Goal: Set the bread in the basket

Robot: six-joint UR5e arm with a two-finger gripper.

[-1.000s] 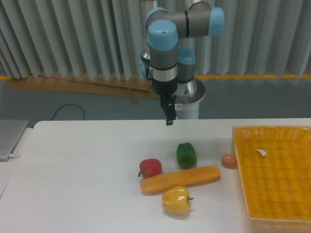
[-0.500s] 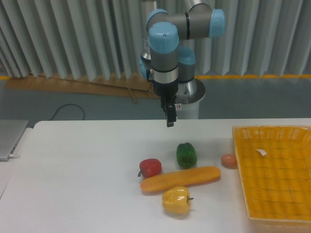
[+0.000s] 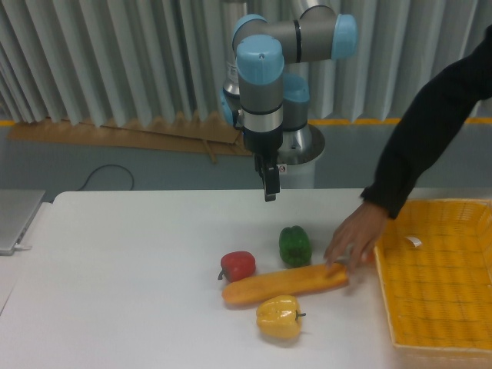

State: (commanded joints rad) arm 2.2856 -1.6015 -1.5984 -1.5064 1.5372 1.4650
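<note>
The bread (image 3: 283, 284), a long orange-yellow loaf, lies on the white table between the peppers, slanting up to the right. A person's hand (image 3: 350, 240) touches its right end. The basket (image 3: 438, 273), a yellow woven tray with a small white tag, sits at the right edge of the table. My gripper (image 3: 269, 188) hangs well above the table, behind the green pepper and apart from the bread. It is seen edge-on, so whether it is open or shut does not show; nothing is in it.
A green pepper (image 3: 294, 246), a red pepper (image 3: 238, 265) and a yellow pepper (image 3: 278, 318) crowd around the bread. A black-sleeved arm (image 3: 430, 127) reaches in from the upper right across the basket's far left corner. A grey laptop (image 3: 14, 217) lies at the left edge.
A person's arm has come in from the upper right and its hand now rests on the bread's right end, covering the small orange ball. My gripper has barely moved.
</note>
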